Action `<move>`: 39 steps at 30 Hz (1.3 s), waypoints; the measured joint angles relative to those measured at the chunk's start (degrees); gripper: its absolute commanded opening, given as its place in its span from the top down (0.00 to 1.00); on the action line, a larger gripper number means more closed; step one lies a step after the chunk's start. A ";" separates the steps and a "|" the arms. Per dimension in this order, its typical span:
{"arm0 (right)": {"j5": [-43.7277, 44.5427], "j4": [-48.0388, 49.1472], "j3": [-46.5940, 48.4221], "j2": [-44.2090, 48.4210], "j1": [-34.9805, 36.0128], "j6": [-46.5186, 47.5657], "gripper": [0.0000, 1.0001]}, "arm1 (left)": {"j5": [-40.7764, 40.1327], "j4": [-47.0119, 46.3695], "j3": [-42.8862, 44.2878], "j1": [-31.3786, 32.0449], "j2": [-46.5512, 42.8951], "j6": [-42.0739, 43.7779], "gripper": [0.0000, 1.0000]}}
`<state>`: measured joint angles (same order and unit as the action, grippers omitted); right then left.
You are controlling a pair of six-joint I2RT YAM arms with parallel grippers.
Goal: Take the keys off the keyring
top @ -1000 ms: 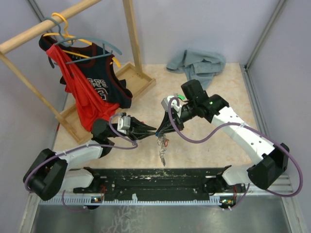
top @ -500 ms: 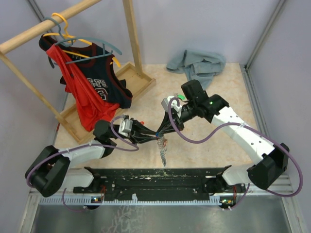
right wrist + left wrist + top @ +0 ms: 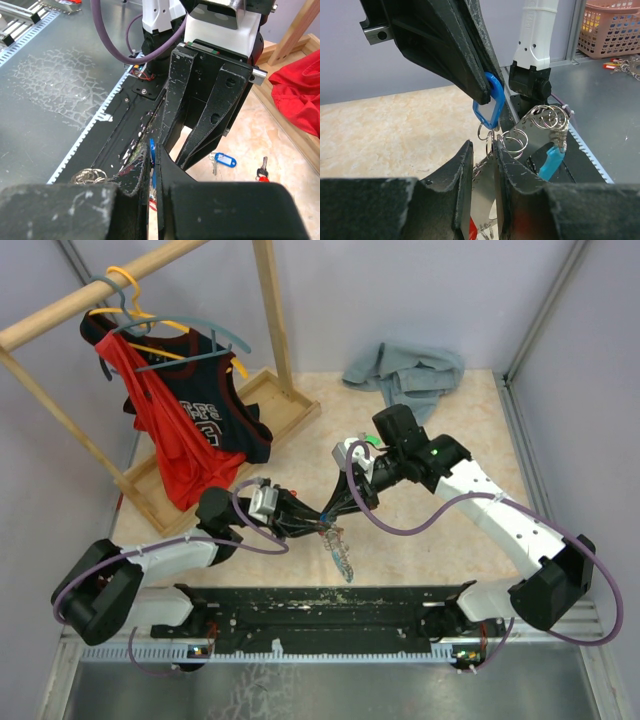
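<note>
- my right gripper (image 3: pixel 153 162) is pinched tight on the blue tag (image 3: pixel 489 102).
- my left gripper (image 3: pixel 483 152) has its jaws narrowly apart, right at the rings at the top of the bunch; whether it grips, i cannot tell.
- the keyring (image 3: pixel 546 116) and keys (image 3: pixel 341 552) hang between both grippers, above the table (image 3: pixel 400 562).

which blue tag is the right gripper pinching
The darker blue tag, clamped by its top edge in the right gripper. The light blue tag hangs free below the rings, and a third blue tag lies loose on the table.
</note>
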<state>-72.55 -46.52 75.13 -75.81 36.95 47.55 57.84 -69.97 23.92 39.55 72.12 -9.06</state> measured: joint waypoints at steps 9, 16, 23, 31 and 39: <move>0.07 -0.02 0.00 0.00 0.00 0.00 1.00 | -1.55 2.56 0.07 1.33 -0.02 1.22 0.84; 0.81 0.04 0.00 0.00 -0.02 -0.09 1.00 | -1.88 4.04 0.24 1.55 -0.15 2.03 1.00; 1.36 0.22 0.00 0.00 -1.88 -0.22 1.00 | -3.08 6.08 0.59 1.55 -0.42 4.50 1.00; 2.01 1.11 -0.39 0.15 -6.88 0.13 1.00 | -5.81 6.95 0.48 0.17 -2.01 7.28 1.00; 2.34 2.27 -2.36 1.20 -11.32 1.31 1.00 | -8.87 3.85 -1.05 -1.05 -3.80 8.09 1.00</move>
<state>-70.22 -44.25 72.77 -74.61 25.63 48.86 48.97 -66.13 22.87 38.50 68.31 -0.97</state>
